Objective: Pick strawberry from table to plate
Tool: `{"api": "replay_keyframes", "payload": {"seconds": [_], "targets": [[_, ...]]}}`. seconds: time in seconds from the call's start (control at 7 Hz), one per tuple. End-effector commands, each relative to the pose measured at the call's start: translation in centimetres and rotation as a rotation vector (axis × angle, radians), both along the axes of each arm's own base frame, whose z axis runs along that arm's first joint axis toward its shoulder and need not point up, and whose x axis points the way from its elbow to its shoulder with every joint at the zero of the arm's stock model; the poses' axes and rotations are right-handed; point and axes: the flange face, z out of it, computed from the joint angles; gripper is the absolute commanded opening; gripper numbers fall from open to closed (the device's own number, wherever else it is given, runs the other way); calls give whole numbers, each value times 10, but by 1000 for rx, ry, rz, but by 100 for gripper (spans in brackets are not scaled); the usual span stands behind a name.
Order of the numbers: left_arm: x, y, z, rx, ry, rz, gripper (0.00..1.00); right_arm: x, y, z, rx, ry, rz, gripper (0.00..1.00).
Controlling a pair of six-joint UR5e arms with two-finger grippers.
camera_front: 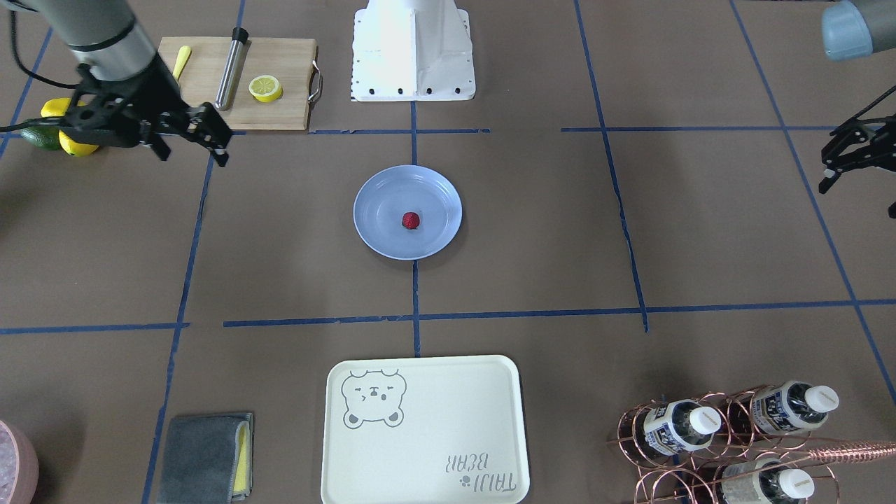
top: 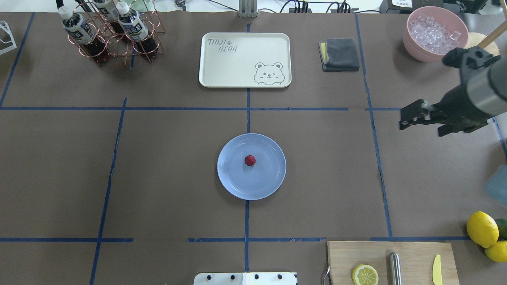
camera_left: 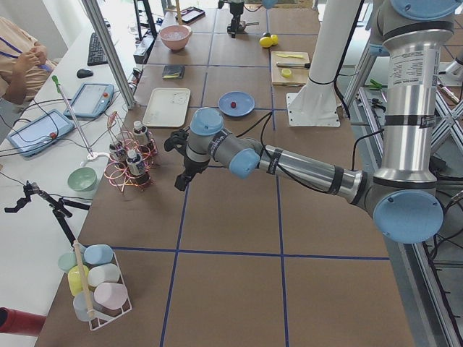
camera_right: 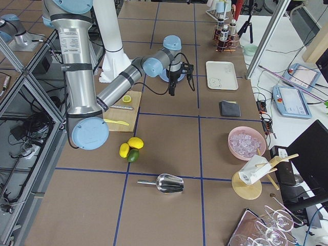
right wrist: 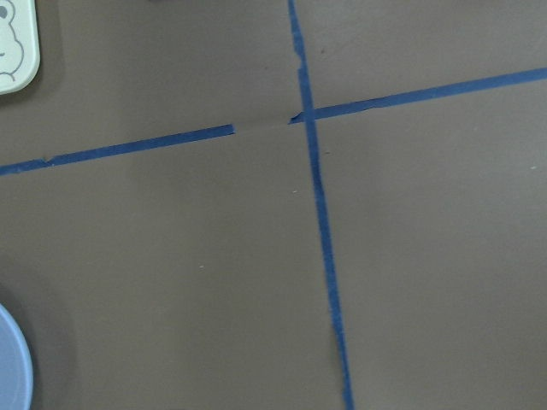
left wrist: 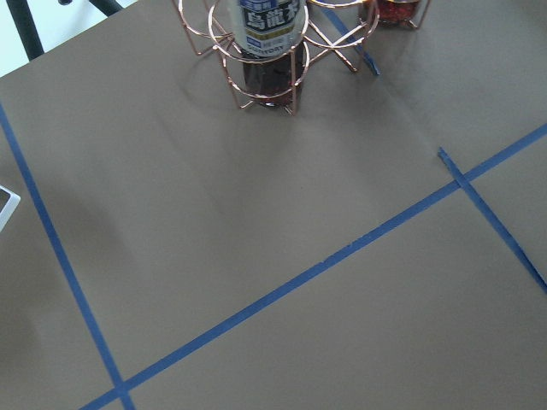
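- Front-facing view: the tiny dark-red strawberry (camera_front: 411,221) is sitting near the middle of the round pale blue plate (camera_front: 381,234) on the brown paper-covered table (camera_front: 630,245). The right gripper (camera_front: 194,155) and left gripper (camera_front: 858,199) are hanging well apart from it, jaws spread and empty.
- Overhead view: the berry is lying loose, so the task looks done.
- Wrist views: mostly taped table is showing, with parts of the bottle rack, tray and plate at the edges. A low sweep could nudge the plate and roll the berry off.

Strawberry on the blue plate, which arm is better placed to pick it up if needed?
Right. The right gripper hangs much nearer the plate holding the strawberry; the left gripper is far off, by the bottle rack.
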Motion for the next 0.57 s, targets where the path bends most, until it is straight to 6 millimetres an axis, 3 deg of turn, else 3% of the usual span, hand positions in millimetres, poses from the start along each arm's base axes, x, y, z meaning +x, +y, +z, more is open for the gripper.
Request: {"api": "replay_keyframes", "payload": {"seconds": [0.0,0.29,0.43], "targets": [[-38,-10,35,-53,-16,5,100,121,-6,96,78,37,-84,100],[-51,-17,31,-185,-37,1,100,204,0,184,132,58,-144,100],[-87,-21,30,-235,-54,-1,100,228,5,217,161,69,-184,100]]}}
